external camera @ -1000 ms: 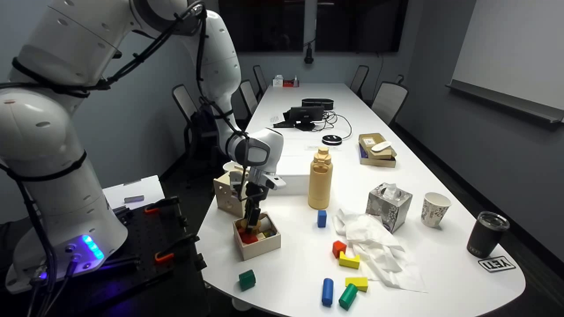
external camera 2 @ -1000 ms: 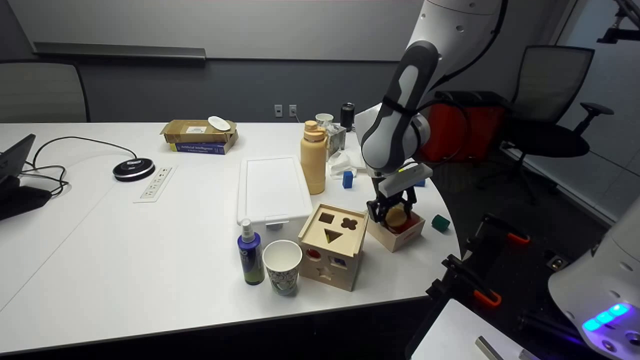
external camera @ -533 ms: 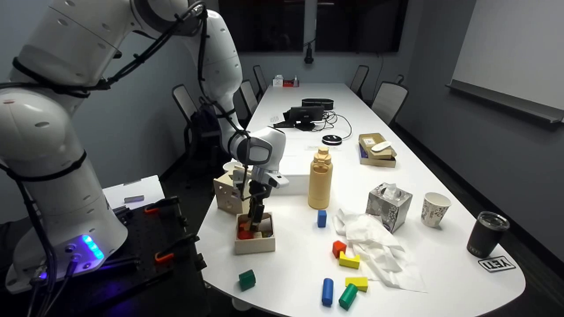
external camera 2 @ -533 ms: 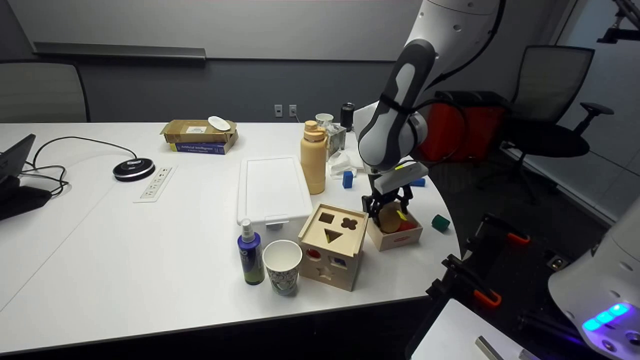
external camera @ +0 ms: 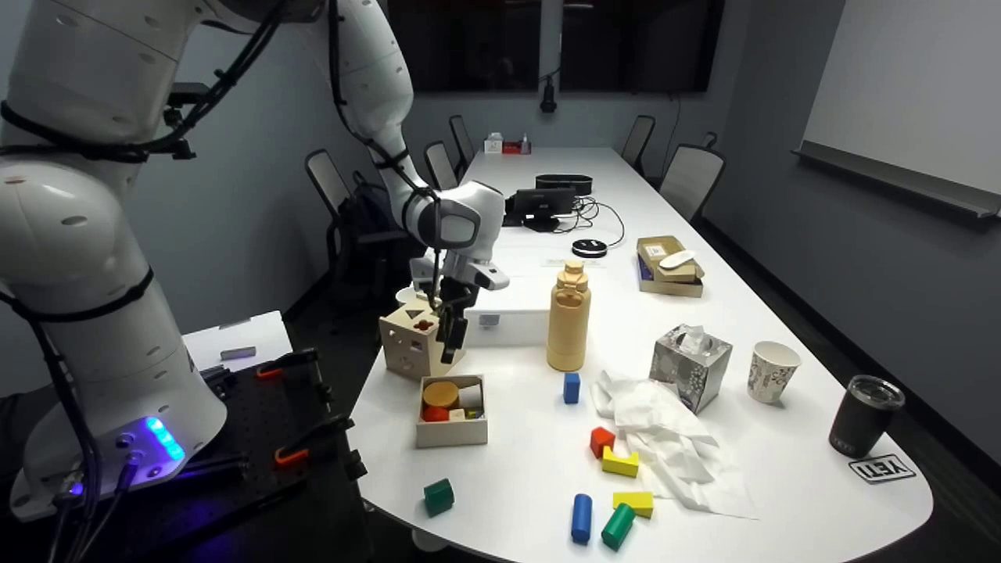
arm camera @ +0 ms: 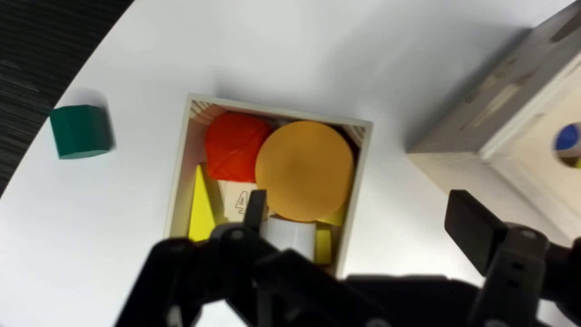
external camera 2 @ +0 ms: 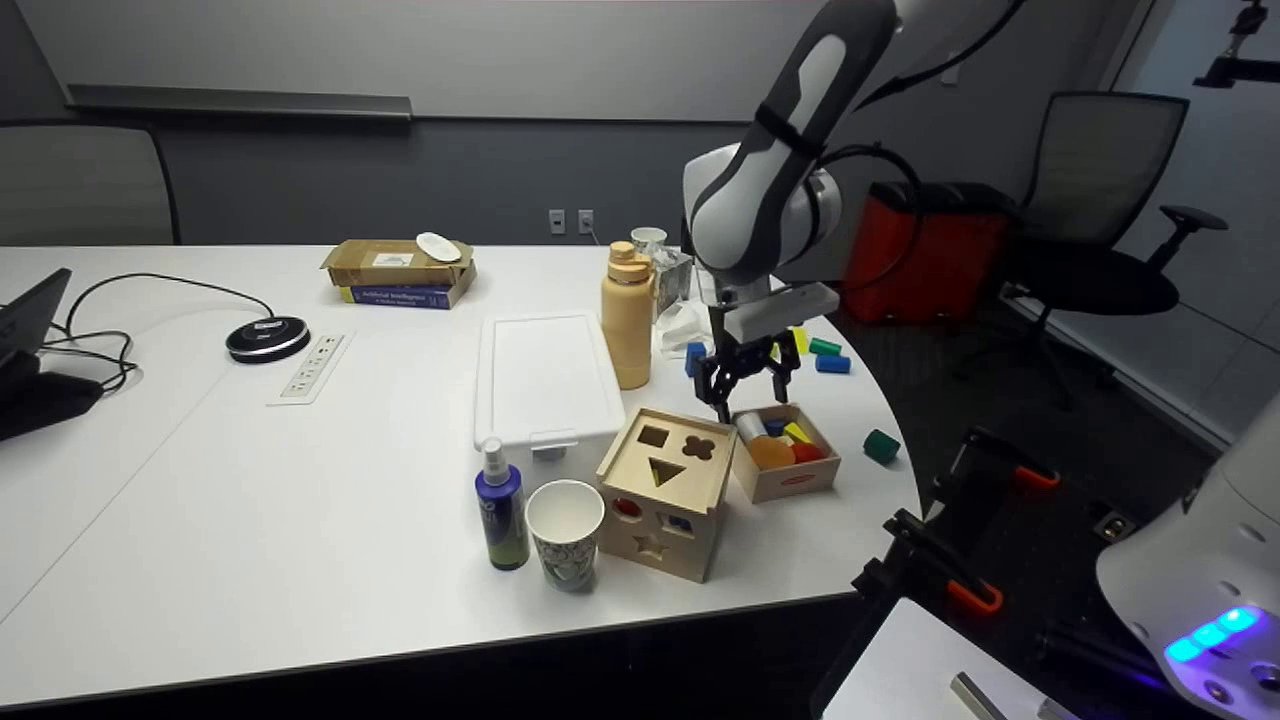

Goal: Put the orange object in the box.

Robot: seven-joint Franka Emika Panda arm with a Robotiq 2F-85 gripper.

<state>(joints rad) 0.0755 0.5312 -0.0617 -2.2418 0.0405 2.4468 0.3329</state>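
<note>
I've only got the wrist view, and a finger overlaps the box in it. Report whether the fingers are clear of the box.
Observer: Clear: in an exterior view, a gap shows between the fingers and the wooden box.
Operator: Name something beside the shape-sorter cube that's out of my frame.
Observer: A patterned paper cup, standing upright.
Operator: Now point out anything tall nearby.
Observer: A tan water bottle, upright beside a white lidded storage bin.

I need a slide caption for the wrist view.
Orange disc in the wooden box, open gripper in the foreground.
</note>
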